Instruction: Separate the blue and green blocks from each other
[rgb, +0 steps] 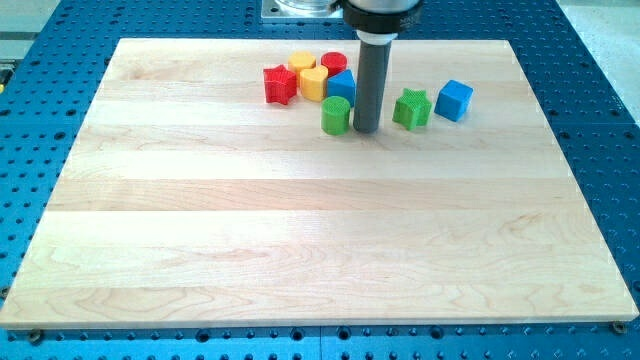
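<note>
My tip (366, 131) rests on the wooden board near the view's top centre, just right of a green cylinder (335, 115). Behind that cylinder sits a blue block (343, 85), partly hidden by my rod. To the rod's right lie a green star block (411, 108) and, just off its right side, a blue cube (454, 100). My tip stands between the green cylinder and the green star, close to the cylinder and apart from the star.
A cluster at the top centre holds a red star block (280, 85), a yellow block (301, 64), a yellow cylinder (314, 83) and a red cylinder (333, 63). The board's (320, 230) top edge lies just behind them.
</note>
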